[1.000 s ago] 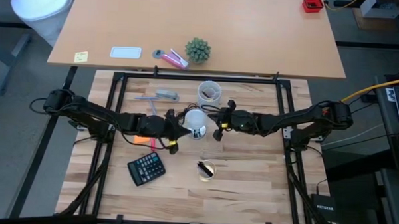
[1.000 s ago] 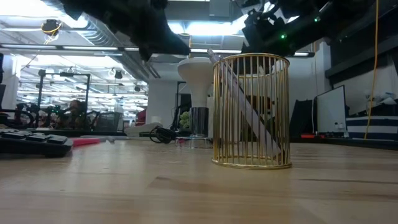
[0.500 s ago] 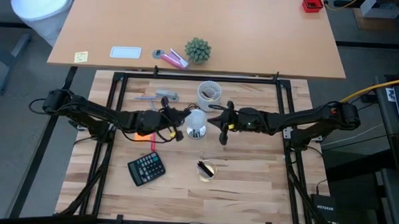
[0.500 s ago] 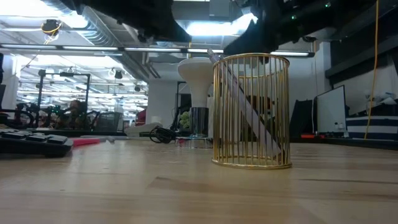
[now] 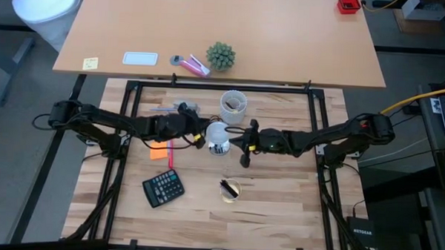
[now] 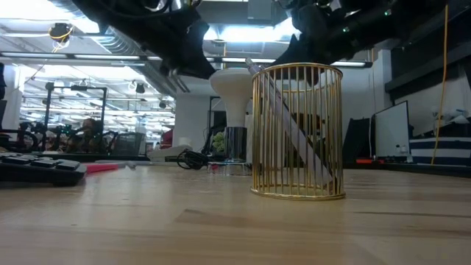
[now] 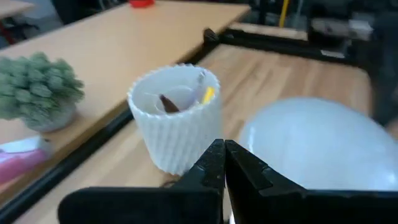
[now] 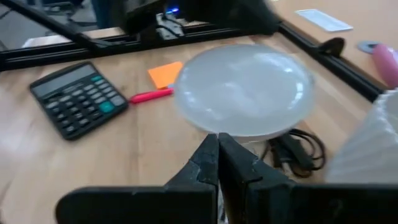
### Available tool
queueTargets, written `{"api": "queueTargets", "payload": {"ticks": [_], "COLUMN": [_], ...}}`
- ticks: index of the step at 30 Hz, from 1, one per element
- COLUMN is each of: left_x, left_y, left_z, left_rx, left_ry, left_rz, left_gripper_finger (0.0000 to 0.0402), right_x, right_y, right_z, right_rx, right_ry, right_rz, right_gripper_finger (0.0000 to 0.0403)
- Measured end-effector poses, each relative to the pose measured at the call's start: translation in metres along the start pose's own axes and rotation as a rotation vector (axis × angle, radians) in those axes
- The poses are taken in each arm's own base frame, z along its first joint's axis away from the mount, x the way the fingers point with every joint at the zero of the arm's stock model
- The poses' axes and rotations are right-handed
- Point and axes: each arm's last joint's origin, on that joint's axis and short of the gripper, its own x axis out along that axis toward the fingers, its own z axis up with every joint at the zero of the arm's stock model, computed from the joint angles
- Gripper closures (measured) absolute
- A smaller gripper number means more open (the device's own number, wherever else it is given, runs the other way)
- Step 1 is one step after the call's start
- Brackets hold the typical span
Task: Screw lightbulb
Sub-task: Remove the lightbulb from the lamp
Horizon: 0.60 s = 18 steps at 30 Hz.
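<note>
- Black calculator [image 5: 162, 188] lies on the wooden table [image 5: 279, 209] towards the left front, well apart from both arms; the right wrist view shows it too [image 8: 78, 98].
- An orange note [image 5: 159, 149] and a red pen [image 5: 170, 155] lie on the boards just ahead of the calculator, under the left arm.
- The left gripper [image 5: 198, 134] reaches in from the left and hovers just beside the bulb's left side. Its own camera shows the two dark fingers [image 7: 208, 169] pressed together with nothing between them.
- The lightbulb [image 5: 218, 134] stands upright near the middle of the table, white dome on top and metal base below. In the low view it rises behind the wire holder [image 6: 234, 88], apparently seated in a round silver socket [image 6: 235, 144].
- A pale ribbed cup [image 5: 233, 104] stands just behind the bulb, towards the far edge.
- A black cord [image 8: 297, 148] lies coiled on the table beside the bulb's foot.
- A gold wire pen holder [image 5: 231, 189] stands nearer the front edge, to the right of the calculator, with a pen leaning inside.
- The right gripper [image 5: 244, 143] comes in from the right, close by the bulb's right side. Its fingertips are closed on each other and empty [image 8: 217, 157].
</note>
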Motion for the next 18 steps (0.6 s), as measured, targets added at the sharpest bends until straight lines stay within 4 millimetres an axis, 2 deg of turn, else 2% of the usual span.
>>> {"api": "queueTargets", "payload": {"ticks": [18], "left_x": [-0.013], "left_y": [-0.024], "left_z": [-0.007], "left_rx": [-0.012], "left_ry": [0.028], "left_rz": [-0.107], "left_gripper_finger": [0.0399], "right_x": [0.000], "right_y": [-0.008], "right_z": [0.000], "right_rx": [0.006], "right_ry": [-0.019], "right_rz": [-0.181], "right_gripper_finger": [0.0398]}}
